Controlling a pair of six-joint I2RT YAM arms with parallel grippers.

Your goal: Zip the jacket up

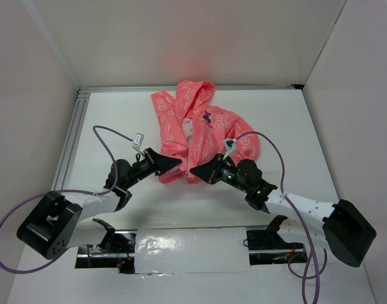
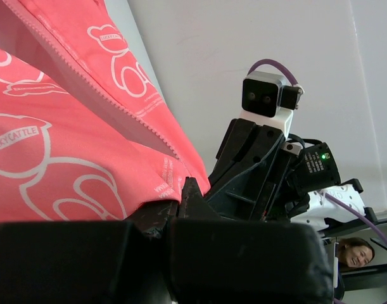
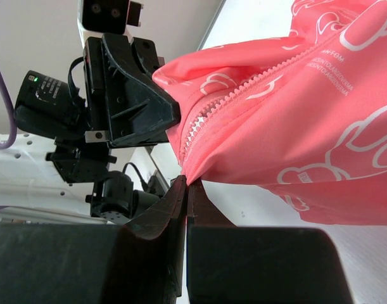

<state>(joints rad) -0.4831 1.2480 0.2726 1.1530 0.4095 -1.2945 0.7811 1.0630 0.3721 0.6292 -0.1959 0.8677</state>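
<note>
On the white table (image 1: 117,120), toward its far side: the pink jacket (image 1: 199,126), rumpled. Pinched at the near hem by left gripper (image 1: 178,163) and right gripper (image 1: 195,172), both clamped on fabric, close together. Judging by the parted zipper teeth (image 3: 244,81), nothing zipped yet; whole run left.

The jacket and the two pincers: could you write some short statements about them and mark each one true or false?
1. The jacket is coral pink with a pale print. True.
2. The right pincer hangs open, clear of the fabric. False: it is shut on the jacket's lower edge.
3. The left pincer is shut on the jacket's fabric. True.
4. The zipper is closed up to the collar. False: the front is open, and a bare row of zipper teeth shows.
5. The hood points toward the arms' bases. False: the hood lies toward the far wall.
</note>
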